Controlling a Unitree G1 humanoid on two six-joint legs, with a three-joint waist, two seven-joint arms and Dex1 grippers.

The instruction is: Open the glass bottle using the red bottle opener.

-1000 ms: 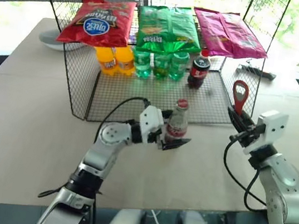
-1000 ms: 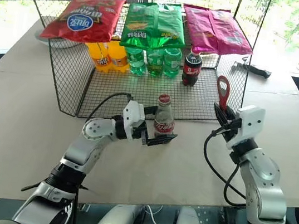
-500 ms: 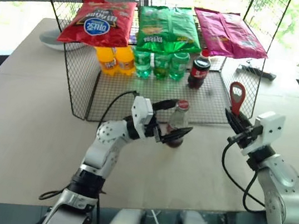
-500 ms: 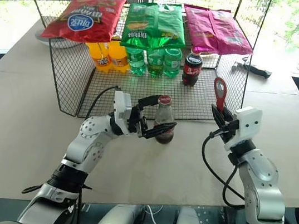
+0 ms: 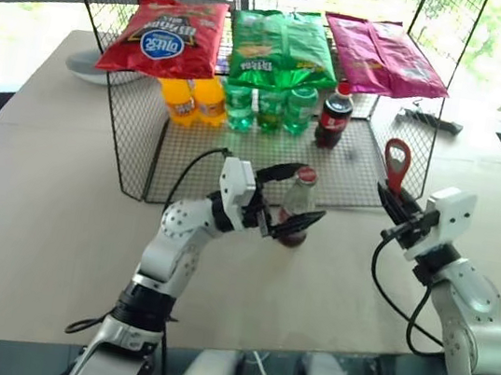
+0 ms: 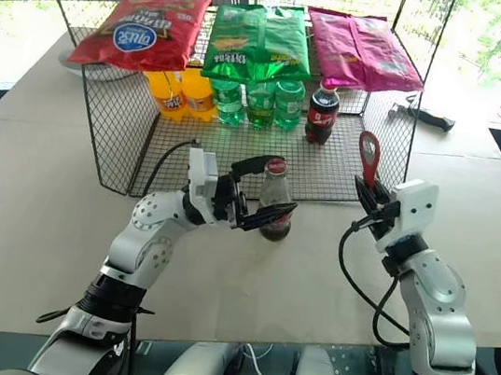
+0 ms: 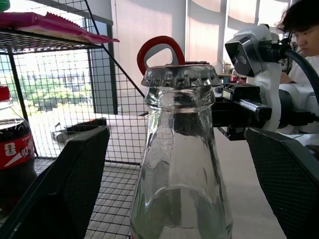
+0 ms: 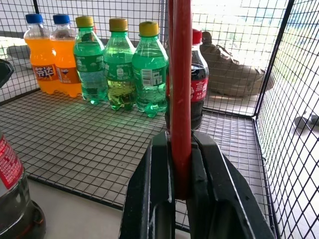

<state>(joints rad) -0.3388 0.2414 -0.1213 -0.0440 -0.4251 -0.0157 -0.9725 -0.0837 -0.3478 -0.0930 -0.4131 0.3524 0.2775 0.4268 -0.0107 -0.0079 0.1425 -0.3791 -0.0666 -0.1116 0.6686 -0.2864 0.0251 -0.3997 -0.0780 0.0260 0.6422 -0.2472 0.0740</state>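
The glass bottle [image 5: 297, 211] stands upright and capped on the table in front of the wire rack. My left gripper [image 5: 309, 193] is open, one finger [image 7: 70, 184] on each side of the bottle's upper part [image 7: 182, 164], with a gap showing on both sides. My right gripper [image 5: 398, 203] is off to the right of the bottle, shut on the handle of the red bottle opener [image 5: 398, 161]. The opener points up, its loop head [image 7: 160, 45] at about the height of the cap [image 7: 180, 75].
The wire rack [image 5: 136, 133] behind the bottle holds orange bottles [image 8: 50, 55], green bottles [image 8: 119, 64] and a plastic cola bottle [image 8: 199, 84], with chip bags [image 5: 281, 46] on top. A black tool [image 5: 430, 120] lies at the far right. A person [image 7: 305, 25] sits beyond my right arm.
My left gripper has risen from the bottle's label to its upper part and rolled, staying open. The bottle and my right gripper with the opener have stayed put.
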